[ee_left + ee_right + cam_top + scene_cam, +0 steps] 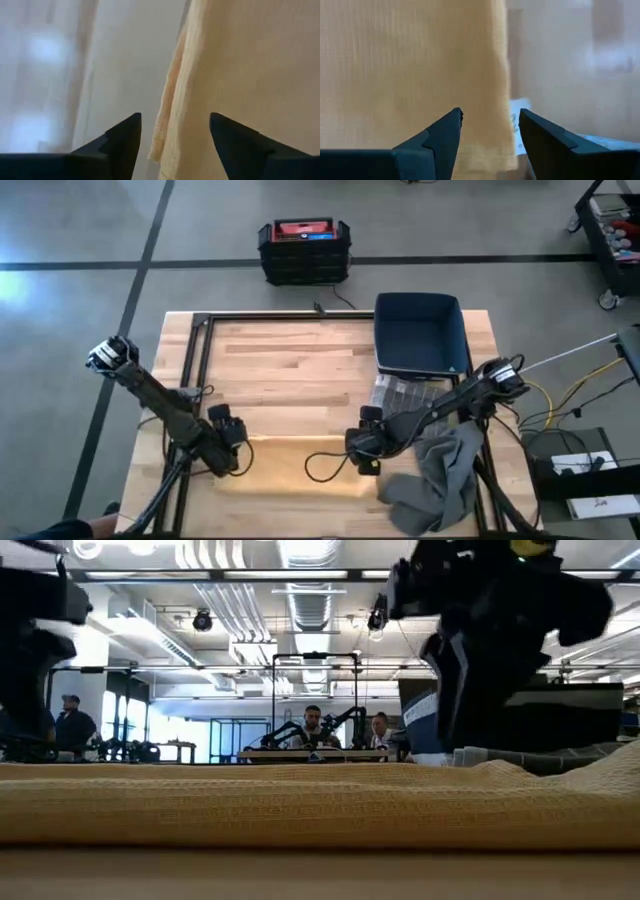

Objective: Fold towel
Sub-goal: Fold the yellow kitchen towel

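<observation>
yellow towel (300, 805) lies flat at the table's (290, 360) near edge, between both grippers. left gripper (172, 137) wide open over its left edge; right gripper (490, 131) wide open over its right edge. grey cloth (440, 475) beside.

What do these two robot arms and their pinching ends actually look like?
Both arms are dark, jointed and slim. The left arm carries a pale fitting at its outer end; the right arm has a black cable looping near it. The fingers are flat, dark, pointed wedges.

Two dark jointed arms with black cabling, each end effector (228, 427) (362, 448) bearing pointed black fingers.
</observation>
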Motion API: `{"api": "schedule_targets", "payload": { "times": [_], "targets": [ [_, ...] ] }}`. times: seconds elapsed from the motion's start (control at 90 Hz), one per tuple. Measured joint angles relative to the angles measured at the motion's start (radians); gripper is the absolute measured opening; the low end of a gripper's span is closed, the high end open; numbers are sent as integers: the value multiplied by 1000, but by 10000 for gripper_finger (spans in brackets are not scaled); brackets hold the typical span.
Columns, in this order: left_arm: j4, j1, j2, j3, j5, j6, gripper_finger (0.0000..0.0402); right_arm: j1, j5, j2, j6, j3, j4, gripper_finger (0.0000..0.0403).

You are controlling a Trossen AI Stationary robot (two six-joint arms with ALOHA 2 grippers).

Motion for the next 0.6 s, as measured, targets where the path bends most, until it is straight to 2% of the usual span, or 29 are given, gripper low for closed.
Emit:
{"api": "schedule_targets", "payload": {
  "times": [0.267,0.478,0.6],
  "targets": [
    [122,2,5,-82,47,23,125,7,-6,0,3,-31,57,176],
    [157,2,7,-81,54,75,16,8,-6,0,3,-32,58,167],
    [126,2,3,-49,20,77,8,10,-6,0,3,-32,58,163]
  ]
}}
